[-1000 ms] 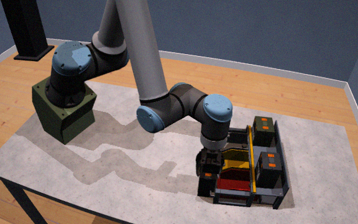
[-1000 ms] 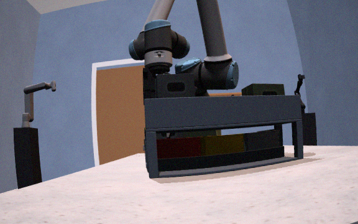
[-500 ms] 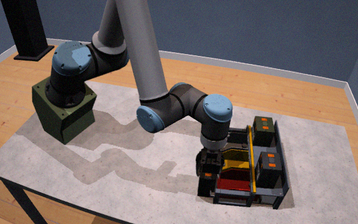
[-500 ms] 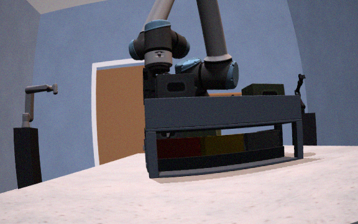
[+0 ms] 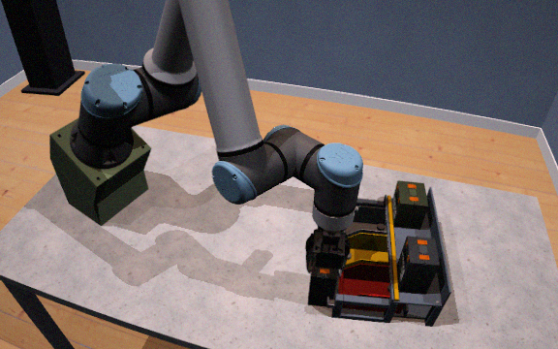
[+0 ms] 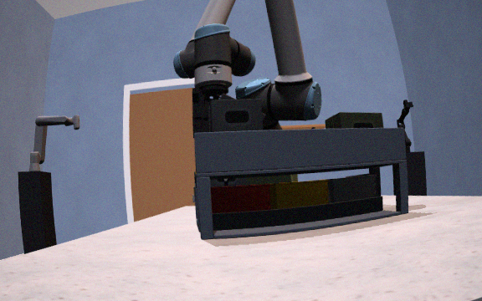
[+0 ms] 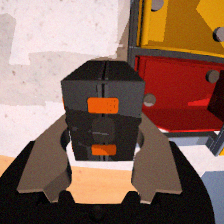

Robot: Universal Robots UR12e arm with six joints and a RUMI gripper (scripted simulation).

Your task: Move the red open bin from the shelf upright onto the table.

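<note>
The gripper (image 5: 325, 268) (image 6: 201, 110) (image 7: 104, 111) appears clamped on a black box with orange labels (image 5: 323, 290) (image 7: 105, 131), upright before the shelf's open front. The red open bin (image 5: 363, 287) (image 6: 241, 198) (image 7: 175, 92) is still on the lower level of the blue-grey metal shelf (image 5: 440, 242) (image 6: 299, 150) (image 7: 195, 139), near the pale stone-look desk's (image 5: 502, 233) (image 6: 308, 267) (image 7: 35, 45) near long edge in the top view. Clearing its way seems the step in hand: the box should be raised straight, drawn off without brushing the shelf, then lowered level, well inside that edge.
</note>
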